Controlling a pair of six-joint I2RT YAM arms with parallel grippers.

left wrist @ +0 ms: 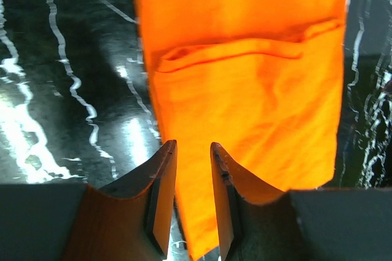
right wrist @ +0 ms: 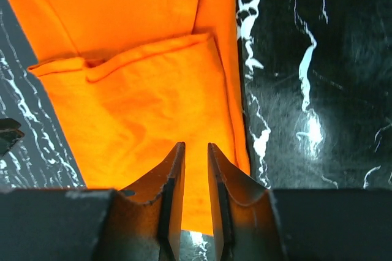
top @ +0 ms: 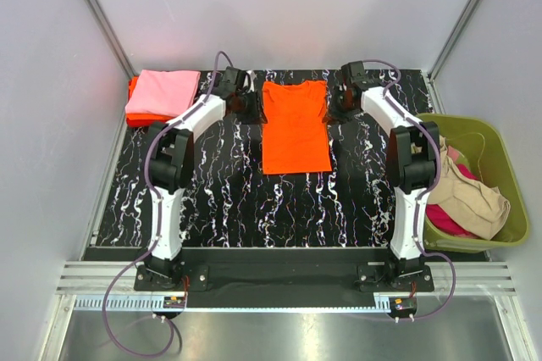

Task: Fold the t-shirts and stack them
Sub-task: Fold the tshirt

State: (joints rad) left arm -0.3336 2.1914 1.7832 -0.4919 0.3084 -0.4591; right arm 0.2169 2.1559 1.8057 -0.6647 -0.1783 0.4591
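Observation:
A bright orange t-shirt [top: 295,128] lies flat in the middle of the black marbled table [top: 212,200], sleeves folded in, collar end at the far side. My left gripper [top: 247,103] is by the middle of its left edge and my right gripper [top: 340,103] by the middle of its right edge. In the left wrist view the jaws [left wrist: 193,146] stand narrowly apart over the shirt's [left wrist: 245,89] edge. In the right wrist view the jaws [right wrist: 196,144] stand narrowly apart over the shirt's [right wrist: 141,95] folded side. A folded light pink shirt [top: 161,92] lies on a red-orange one [top: 133,86] at the far left.
An olive-green basket [top: 506,176] stands off the table's right edge and holds a beige shirt [top: 474,196] and a magenta one [top: 445,219]. White walls and metal posts close in the back and both sides.

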